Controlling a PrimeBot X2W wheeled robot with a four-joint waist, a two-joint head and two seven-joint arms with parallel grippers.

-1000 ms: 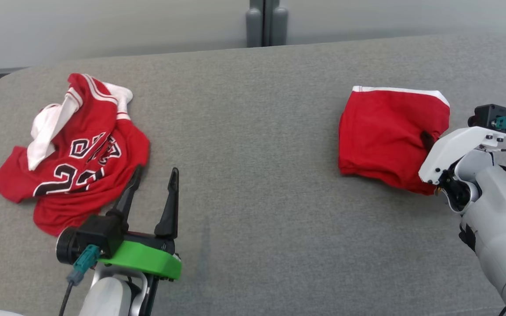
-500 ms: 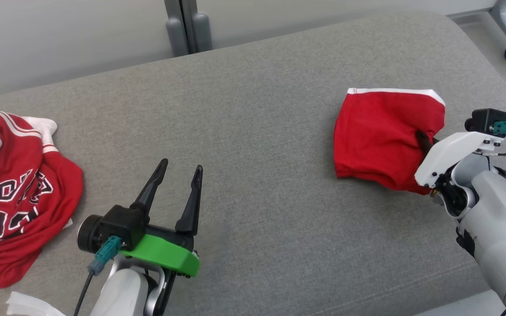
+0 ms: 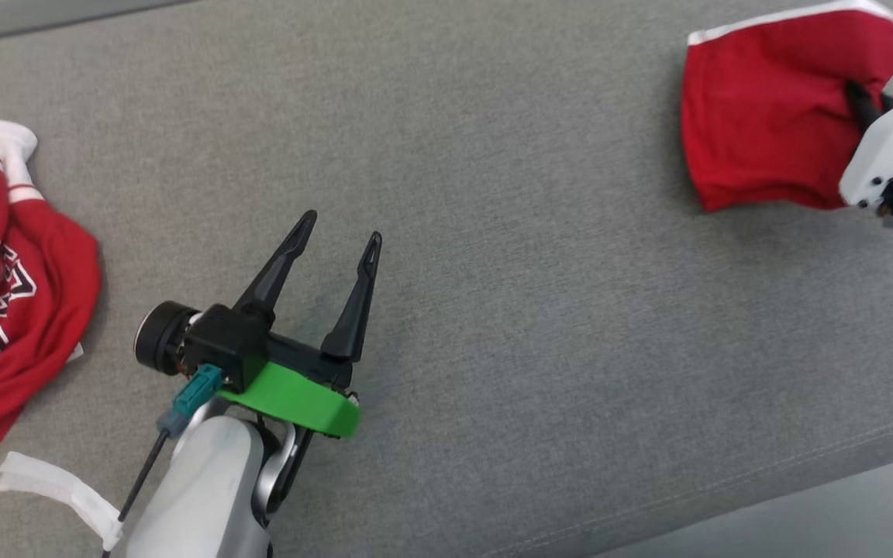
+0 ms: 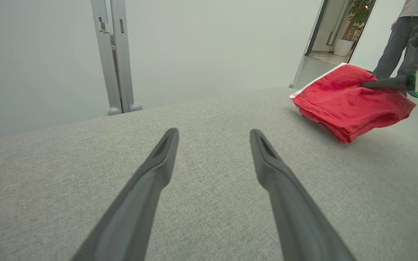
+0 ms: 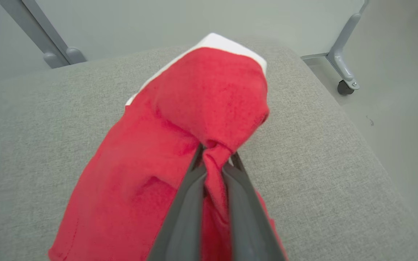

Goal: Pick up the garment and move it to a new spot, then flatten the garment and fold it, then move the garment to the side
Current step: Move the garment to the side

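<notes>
The garment (image 3: 764,132) is a folded red piece with a white band, lying at the far right of the grey cushioned surface (image 3: 532,310). My right gripper (image 3: 859,99) is shut on a pinched fold at its near right edge; the right wrist view shows the red cloth (image 5: 194,119) bunched between the closed fingers (image 5: 214,159). In the left wrist view the garment (image 4: 343,101) sits partly lifted at the right, with the right gripper's dark finger (image 4: 383,84) on it. My left gripper (image 3: 342,227) hovers open over bare cushion near the middle left, holding nothing (image 4: 213,132).
A crumpled red jersey (image 3: 5,310) with black-and-white lettering lies at the left edge, a white strip (image 3: 51,488) below it. The cushion's front edge runs across the lower right. A person's legs (image 4: 397,47) stand beyond the far end, near a wheeled frame leg (image 5: 343,69).
The head camera has swung, so the whole picture shifted and the jersey now sits at the left edge. The right gripper stays shut on the garment; the left stays open.
</notes>
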